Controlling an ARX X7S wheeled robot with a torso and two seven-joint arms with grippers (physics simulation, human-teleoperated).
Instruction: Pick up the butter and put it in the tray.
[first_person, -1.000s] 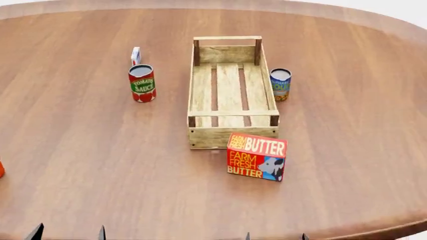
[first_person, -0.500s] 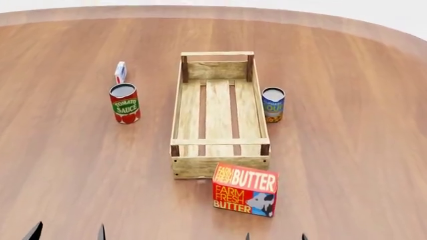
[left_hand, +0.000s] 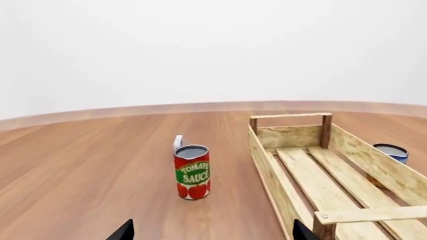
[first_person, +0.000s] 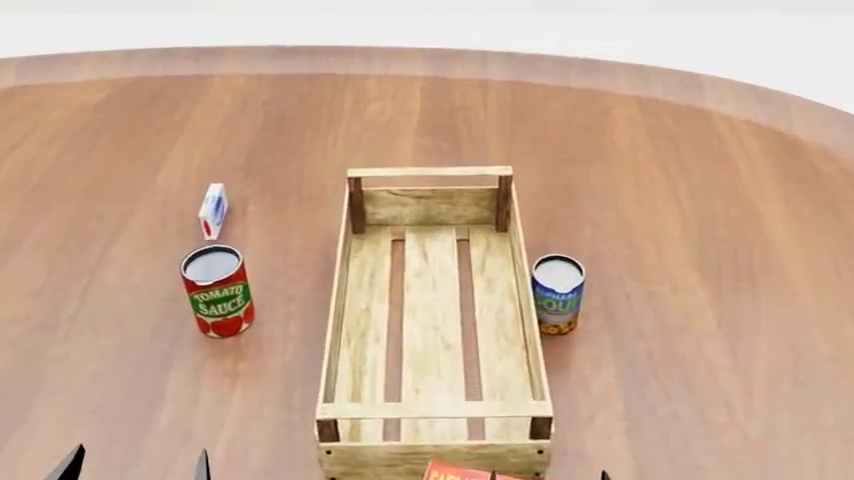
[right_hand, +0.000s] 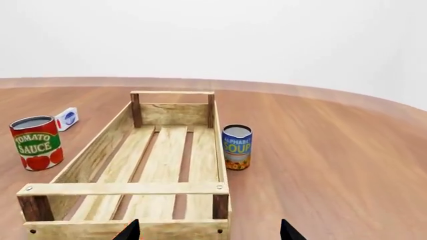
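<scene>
Only the top edge of the red and orange butter (first_person: 465, 470) shows, at the bottom edge of the head view, just in front of the tray's near end. The tray (first_person: 334, 330) is a long light wooden crate lying lengthwise in the middle of the table, with nothing in it. It also shows in the left wrist view (left_hand: 268, 165) and the right wrist view (right_hand: 123, 188). My left gripper (first_person: 134, 467) (left_hand: 212, 232) is open and empty, low at the near left. My right gripper (first_person: 549, 476) (right_hand: 208, 231) is open and empty, just short of the tray's near end.
A tomato sauce can (first_person: 218, 292) (left_hand: 192, 171) (right_hand: 37, 142) stands left of the tray, with a small white carton (first_person: 212, 210) (right_hand: 66, 119) behind it. A soup can (first_person: 557, 293) (right_hand: 237, 146) stands close to the tray's right side. The round wooden table's (first_person: 721, 200) far edge curves behind.
The head view has swung upward: everything has slid down the picture and the butter has gone from full view to a sliver at the bottom edge. Nothing on the table has moved.
</scene>
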